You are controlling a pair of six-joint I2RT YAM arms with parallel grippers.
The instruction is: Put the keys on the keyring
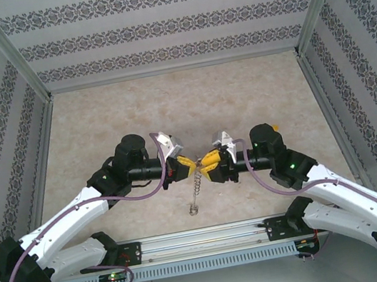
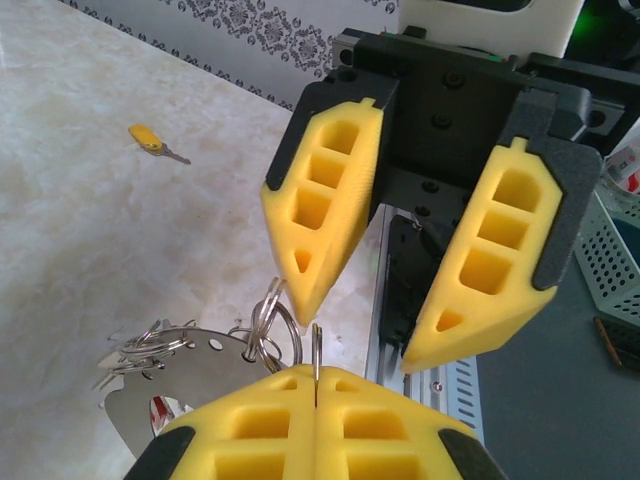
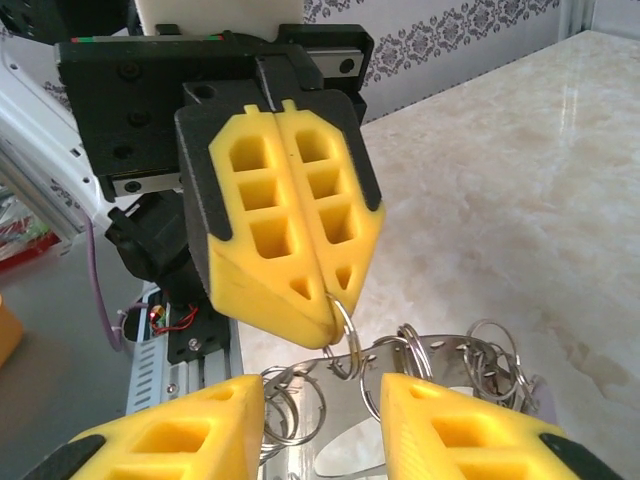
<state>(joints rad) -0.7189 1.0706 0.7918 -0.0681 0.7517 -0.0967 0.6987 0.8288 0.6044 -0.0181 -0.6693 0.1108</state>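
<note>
Your left gripper (image 3: 331, 300) is pressed together on one thin split ring (image 2: 315, 352), pinching it edge-on at the very fingertips. Your right gripper (image 3: 322, 400) stands apart, its pads on either side of the keyring (image 3: 490, 355), with no contact that I can make out. The keyring is a loose bunch of wire rings on a flat, holed metal tag (image 2: 195, 362), hanging from that pinch above the table (image 1: 99, 127). Expect it to be light, hard and slippery, free to swing and twist; take a ring across its flat face, close to the pinch. One yellow-headed key (image 2: 152, 139) lies flat on the table, well apart, and it looks thin enough to be awkward to lift.
</note>
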